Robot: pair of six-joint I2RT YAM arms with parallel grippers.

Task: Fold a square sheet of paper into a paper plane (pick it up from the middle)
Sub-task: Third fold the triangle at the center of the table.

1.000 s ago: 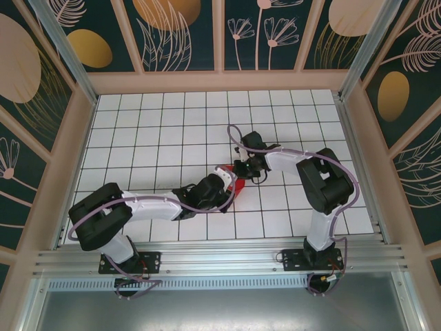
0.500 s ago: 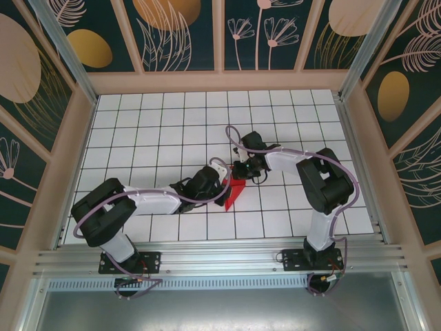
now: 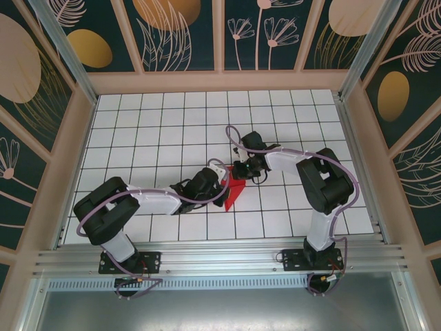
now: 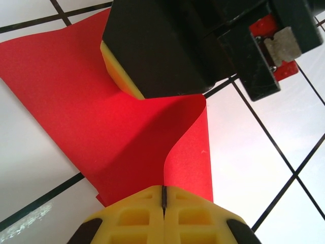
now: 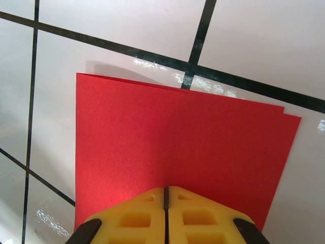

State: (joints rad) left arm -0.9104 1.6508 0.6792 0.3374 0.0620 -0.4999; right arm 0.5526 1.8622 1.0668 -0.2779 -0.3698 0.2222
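Two layers, folded: the square sheet of paper (image 5: 177, 147) is mid-surface (image 3: 151, 138). My left gripper (image 4: 163, 199) clamps an edge; my right gripper (image 5: 165, 197), shut, presses down on top of the paper. Light, limp, bows readily; I judge edges the safest hold.

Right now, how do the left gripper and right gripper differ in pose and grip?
In the top view the left gripper reaches in from the left, nearer the bases; the right gripper from the right, farther out.
Ahead of the left gripper the red paper curls up in a bend; ahead of the right gripper it lies flat, two layers.
Shared: both shut on the red paper.
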